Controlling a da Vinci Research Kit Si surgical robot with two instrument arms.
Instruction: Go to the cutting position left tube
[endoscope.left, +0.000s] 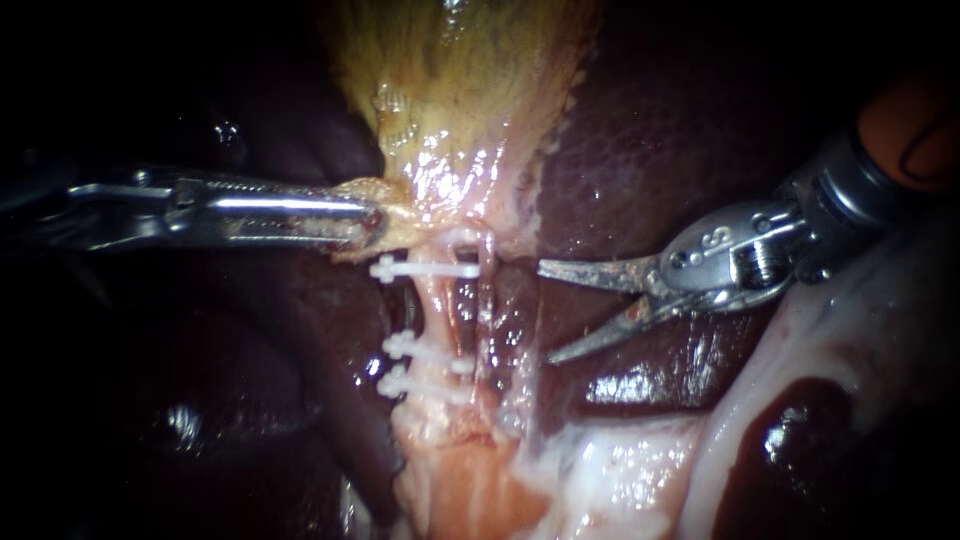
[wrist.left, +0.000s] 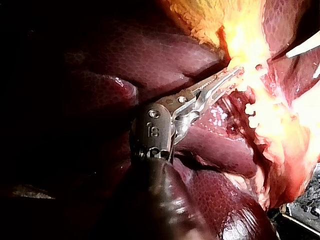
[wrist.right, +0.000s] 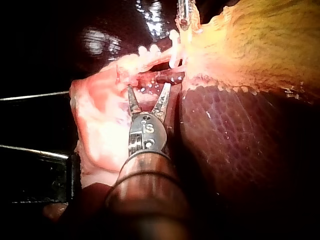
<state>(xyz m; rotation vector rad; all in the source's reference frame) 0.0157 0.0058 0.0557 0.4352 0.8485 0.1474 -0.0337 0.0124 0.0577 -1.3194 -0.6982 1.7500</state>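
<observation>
- Blades of the right instrument (endoscope.left: 545, 312) (wrist.right: 148, 95), a thick orange shaft with a steel wrist, stand wide apart and hold nothing, over the dark red liver (endoscope.left: 640, 150) just right of the tubes.
- The pale pink left tube (endoscope.left: 432, 310) runs near to far at the centre, crossed by three white plastic clips (endoscope.left: 425, 269): one far, two close together nearer. Its bare stretch between them lies level with the open blades.
- The left instrument (endoscope.left: 365, 225) (wrist.left: 227, 80) has its slim jaws clamped on the yellowish gallbladder (endoscope.left: 460, 80) at its near edge, left of the far clip.
</observation>
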